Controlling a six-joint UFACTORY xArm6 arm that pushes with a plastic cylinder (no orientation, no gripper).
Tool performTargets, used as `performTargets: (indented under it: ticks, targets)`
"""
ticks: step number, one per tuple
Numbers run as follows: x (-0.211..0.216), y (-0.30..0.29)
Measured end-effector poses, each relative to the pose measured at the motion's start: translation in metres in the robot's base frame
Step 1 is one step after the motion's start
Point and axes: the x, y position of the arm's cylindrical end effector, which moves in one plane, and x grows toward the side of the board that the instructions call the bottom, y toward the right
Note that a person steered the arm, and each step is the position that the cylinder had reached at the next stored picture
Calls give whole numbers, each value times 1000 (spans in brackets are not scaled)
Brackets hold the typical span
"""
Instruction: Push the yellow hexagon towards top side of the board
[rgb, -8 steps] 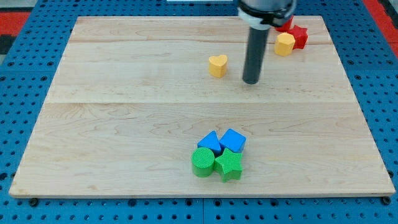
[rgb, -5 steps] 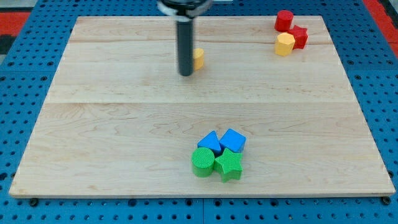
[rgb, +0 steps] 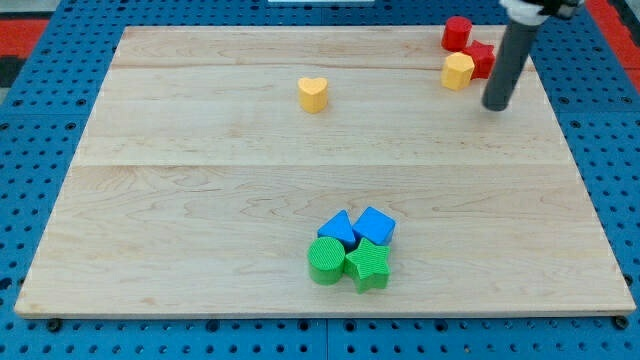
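Observation:
The yellow hexagon (rgb: 459, 71) sits near the top right of the wooden board (rgb: 200, 180), touching a red star (rgb: 481, 59), with a red cylinder (rgb: 457, 33) just above them. My tip (rgb: 495, 105) is on the board just right of and below the yellow hexagon, a small gap away from it. The rod rises toward the view's top right corner.
A yellow heart (rgb: 313, 94) lies at the upper middle of the board. Near the bottom middle sit a blue triangle (rgb: 338, 229), a blue cube (rgb: 375, 225), a green cylinder (rgb: 325, 260) and a green star (rgb: 367, 265), clustered together.
My tip pushed the yellow heart to the left, then swung far right and now stands beside the yellow hexagon. The hexagon and red blocks have not moved.

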Motion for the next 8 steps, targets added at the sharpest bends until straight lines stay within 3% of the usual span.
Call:
performTargets:
  ticks: [1, 6, 7, 8]
  targets:
    - [-24, 14]
    - [-39, -122]
    - [-70, -166]
    - [-115, -172]
